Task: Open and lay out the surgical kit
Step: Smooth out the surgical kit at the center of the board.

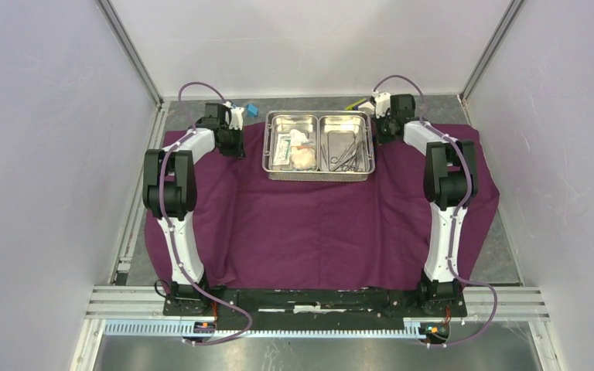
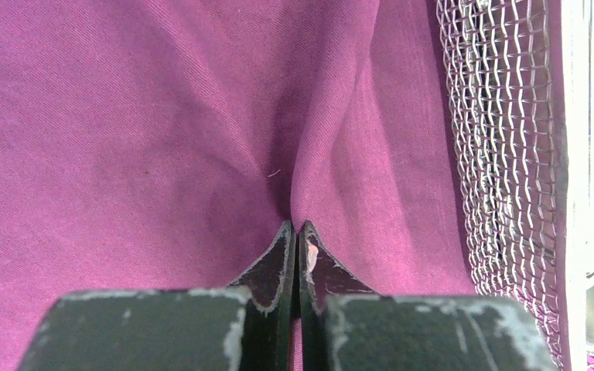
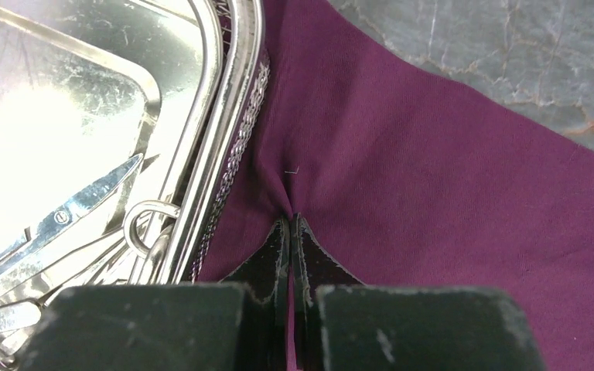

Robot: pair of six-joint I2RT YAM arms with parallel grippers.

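**Overhead and wrist views, both arms reaching to the far end of the table (image 1: 503, 255).** The cloth (image 1: 317, 224) lies spread open and mostly flat, running from the arm bases to the far side. The tray (image 1: 319, 177) stands on the far part of the cloth, between my two arms. Its left compartment holds the packet (image 1: 281, 147) and the gauze (image 1: 303, 157). Its right compartment holds the clamps (image 1: 346, 154) in a loose heap.

My left claw (image 2: 295, 230) is down on the cloth just left of the tray. Its jaws are closed on a small ridge of cloth, and creases fan out from the tips. In that wrist view the tray's mesh side stands just beside the claw.

My right claw (image 3: 290, 222) is down just right of the tray. Its jaws are likewise closed on a pinch of cloth, and purple shows in the slit between them. In the right wrist view, the scissors (image 3: 77, 205) lie inside the tray, with ring handles close to the rim. The cloth's edge runs beyond the claw, with bare table past it.

A blue block (image 1: 253, 110) sits on the table behind the cloth, near my left wrist.
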